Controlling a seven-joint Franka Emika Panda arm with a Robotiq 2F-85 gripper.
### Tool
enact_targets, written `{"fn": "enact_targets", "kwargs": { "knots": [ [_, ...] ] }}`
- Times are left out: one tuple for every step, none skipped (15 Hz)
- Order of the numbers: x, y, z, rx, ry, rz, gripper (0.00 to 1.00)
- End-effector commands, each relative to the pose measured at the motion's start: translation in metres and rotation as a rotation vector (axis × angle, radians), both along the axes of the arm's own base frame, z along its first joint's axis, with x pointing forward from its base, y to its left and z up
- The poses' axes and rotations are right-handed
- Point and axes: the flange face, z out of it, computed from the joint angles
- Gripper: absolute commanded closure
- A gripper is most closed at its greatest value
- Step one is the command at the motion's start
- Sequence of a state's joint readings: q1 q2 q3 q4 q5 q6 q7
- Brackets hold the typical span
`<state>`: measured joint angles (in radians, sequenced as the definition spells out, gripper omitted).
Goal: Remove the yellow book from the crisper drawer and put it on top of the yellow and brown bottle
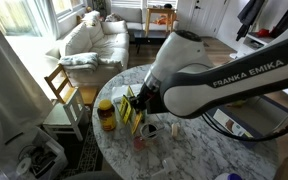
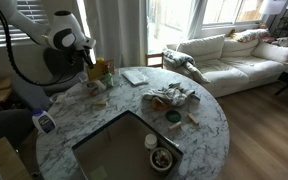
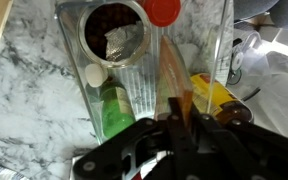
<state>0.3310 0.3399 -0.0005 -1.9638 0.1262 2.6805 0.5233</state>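
Wrist view: at 6 o'clock the dark gripper (image 3: 174, 128) fills the near edge, its fingers pressed together on a thin, blurred orange-brown slab seen edge-on, which looks to be the yellow book (image 3: 172, 85); it rises from the fingers toward 12 o'clock. Just beside it at 3 o'clock lies the yellow and brown bottle (image 3: 222, 98), yellow lid and dark body, outside the drawer. Beyond the fingers the clear crisper drawer (image 3: 202, 45) sits on the marble tabletop (image 3: 24, 100). In the drawer, nearest first, are a green bottle (image 3: 114, 108), a white cap (image 3: 94, 75) at its 11 o'clock, then a round jar of dark contents (image 3: 114, 30), and at the far edge a red lid (image 3: 164, 10). No label on these can be read.

In an exterior view the bottle stands upright on the tabletop (image 1: 106, 113), with a bright yellow upright item (image 1: 126, 108) bearing black marks at its 3 o'clock, and the gripper is just beside that. The white arm (image 1: 199, 85) reads "FRANKA EMIKA". Farther back stands a pale sofa (image 1: 89, 40).
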Motion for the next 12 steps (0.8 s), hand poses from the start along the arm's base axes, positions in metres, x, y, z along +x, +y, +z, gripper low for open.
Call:
{"fn": "enact_targets", "kwargs": {
  "knots": [
    [-0.004,-0.003,0.031,-0.048,0.009,-0.001,0.98],
    [-0.006,-0.003,0.037,-0.061,0.006,0.003,0.98],
    [-0.006,-0.003,0.046,-0.071,0.001,0.006,0.98],
    [-0.007,-0.005,0.053,-0.08,-0.002,0.006,0.98],
    [-0.008,-0.006,0.06,-0.092,-0.007,0.007,0.98],
    [-0.009,-0.008,0.067,-0.1,-0.009,0.009,0.98],
    [-0.01,-0.008,0.073,-0.106,-0.011,0.008,0.98],
    [-0.011,-0.009,0.078,-0.113,-0.013,0.009,0.98],
    [-0.012,-0.01,0.084,-0.111,-0.014,0.009,0.98],
    [-0.012,-0.012,0.088,-0.112,-0.019,0.007,0.98],
    [-0.012,-0.014,0.092,-0.115,-0.023,0.005,0.98],
    [-0.012,-0.015,0.097,-0.121,-0.029,0.003,0.98]
  ]
}}
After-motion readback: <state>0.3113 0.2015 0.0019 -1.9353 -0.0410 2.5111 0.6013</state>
